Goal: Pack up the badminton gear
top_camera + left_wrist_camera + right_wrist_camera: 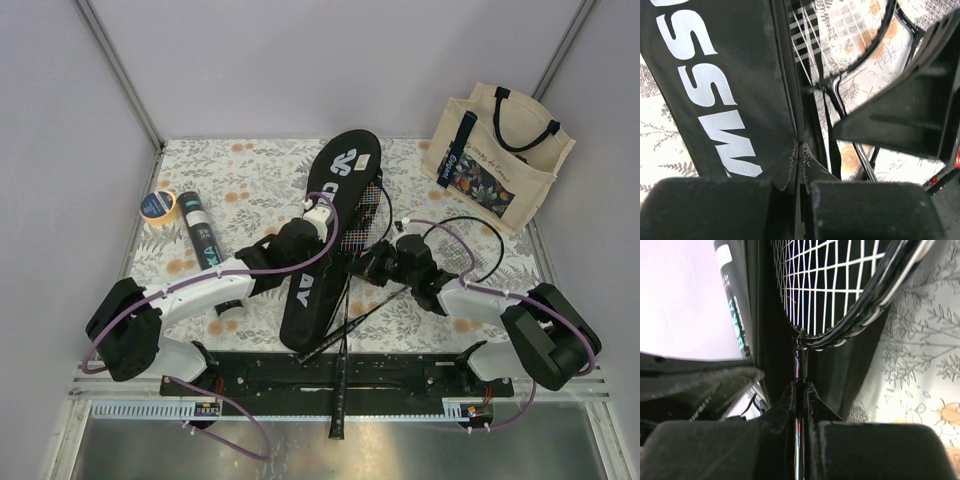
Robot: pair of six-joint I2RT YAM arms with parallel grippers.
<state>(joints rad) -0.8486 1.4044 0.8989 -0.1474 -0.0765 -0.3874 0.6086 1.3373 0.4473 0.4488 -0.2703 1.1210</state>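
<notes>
The long black racket bag (318,262) marked "CROSSWAY" lies lengthwise in the middle of the table. My left gripper (335,232) is shut on the bag's zipper edge (799,142), with white lettering to its left. Two thin black rackets (344,340) cross beside the bag, and one head lies at its right edge (860,55), the other farther right by my right arm. My right gripper (372,265) is shut on one racket's shaft (799,362), just below the strung head (840,285). The black tube (201,235) with teal lettering lies left of the bag, partly under my left arm. No shuttlecock shows clearly.
A cream tote bag (500,155) with dark handles stands at the back right. A yellow-rimmed tape roll (158,205) lies at the back left beside the tube. One racket handle (338,425) reaches over the near rail. Grey walls close in the table.
</notes>
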